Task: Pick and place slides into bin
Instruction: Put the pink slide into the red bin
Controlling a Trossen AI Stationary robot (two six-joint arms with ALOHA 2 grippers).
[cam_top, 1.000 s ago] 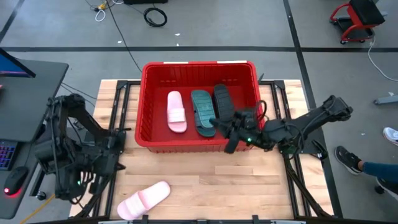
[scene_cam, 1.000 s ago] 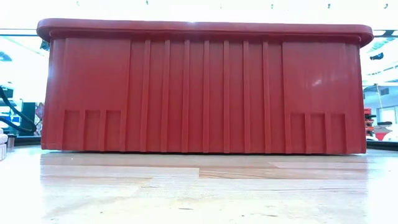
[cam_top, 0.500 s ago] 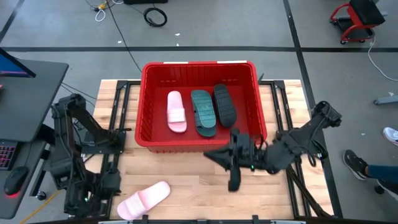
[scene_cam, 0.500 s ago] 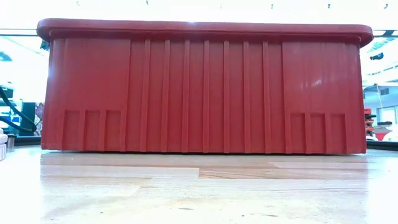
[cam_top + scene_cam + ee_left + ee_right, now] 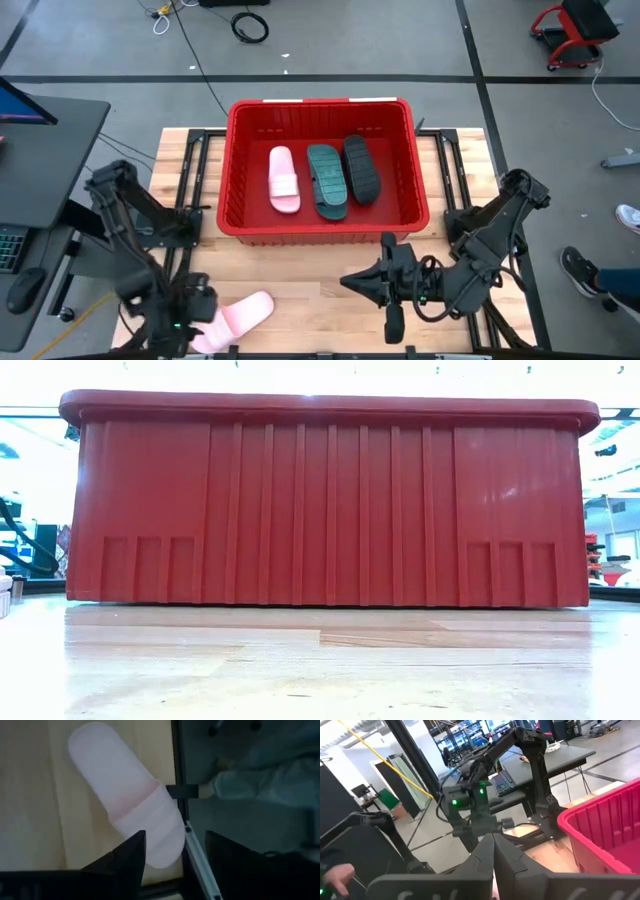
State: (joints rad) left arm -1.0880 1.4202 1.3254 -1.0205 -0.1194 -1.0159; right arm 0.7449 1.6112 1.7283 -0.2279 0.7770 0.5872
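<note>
So the one slide left out is the pale pink one (image 5: 238,318), lying flat on the wooden table (image 5: 320,270) near its front left corner, well apart from the red bin (image 5: 322,108) which already has a pink, a teal and a black slide lying side by side inside. The left gripper (image 5: 185,320) is right over the pink slide's end nearest the table edge, so that arm is clearly the nearer one. In the left wrist view its fingers (image 5: 131,854) are parted with the rounded end of the slide (image 5: 125,800) sitting in the gap, nothing pinched yet, and the slide's long axis runs straight away from the fingers rather than across them. The right gripper (image 5: 390,325) hangs over the front of the table, right of centre, fingers pressed together and empty, well off from the pink one
</note>
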